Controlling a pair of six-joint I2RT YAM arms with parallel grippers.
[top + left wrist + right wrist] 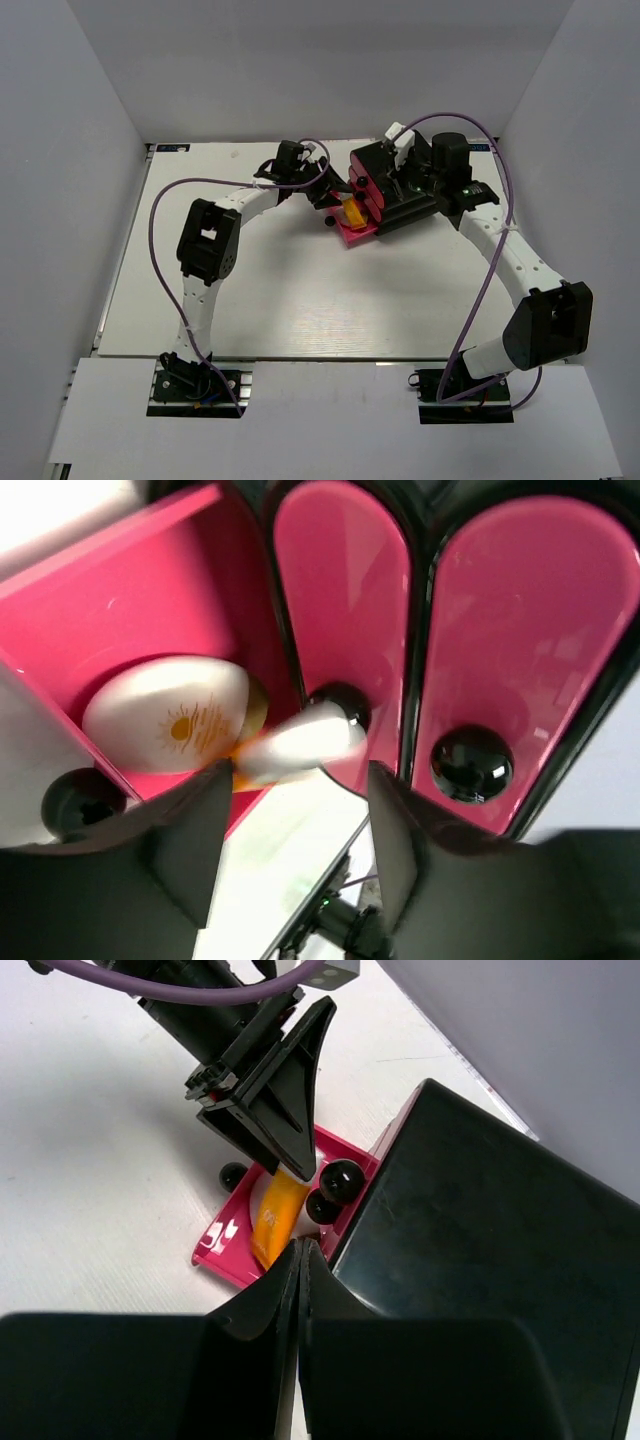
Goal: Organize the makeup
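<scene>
Your left end effector [295, 777] is wide open, empty, tips right at the orange tube [280, 1210] lying along the pink drawer [216, 1246]; right end effector [301, 1250] is pinched shut.

White table [300, 300] w/ plain grey walls [90, 100] around.

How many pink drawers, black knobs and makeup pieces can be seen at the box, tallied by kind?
Pink drawers: 3 (one open, two shut)
Black knobs: 3
White egg-shaped piece: 1, in the open drawer
Orange tube: 1, in the open drawer
Total: 8
</scene>
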